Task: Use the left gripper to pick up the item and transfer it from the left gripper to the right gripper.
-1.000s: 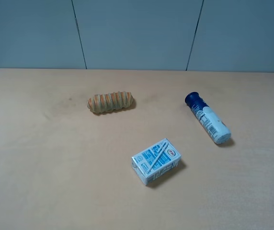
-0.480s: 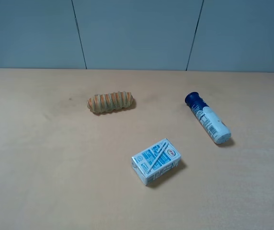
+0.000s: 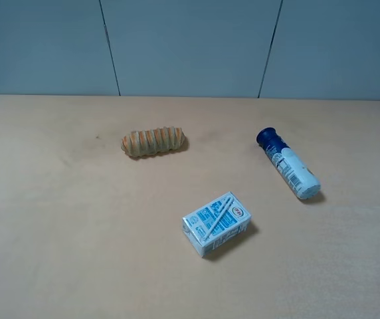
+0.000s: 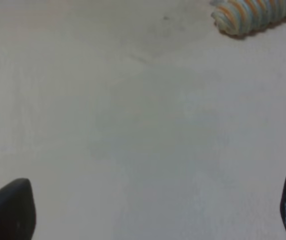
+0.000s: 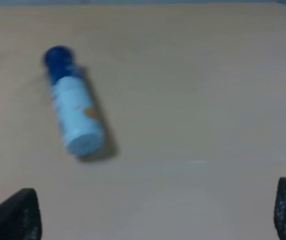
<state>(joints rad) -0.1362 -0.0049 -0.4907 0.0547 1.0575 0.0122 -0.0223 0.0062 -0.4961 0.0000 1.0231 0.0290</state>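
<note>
The item, a slim bottle (image 3: 287,163) with a dark blue cap and white labelled body, lies on its side at the right of the table. It also shows in the right wrist view (image 5: 73,102), lying flat well ahead of the right gripper (image 5: 153,215). That gripper's two black fingertips (image 5: 13,215) stand wide apart and hold nothing. The left gripper (image 4: 148,212) also has its fingertips (image 4: 10,210) wide apart and is empty, over bare table. Neither arm shows in the exterior high view.
A striped tan bread roll (image 3: 153,141) lies at the middle left and shows in the left wrist view (image 4: 255,15). A blue-and-white carton (image 3: 216,223) lies near the front centre. The tan table (image 3: 77,232) ends at a grey-blue wall at the back.
</note>
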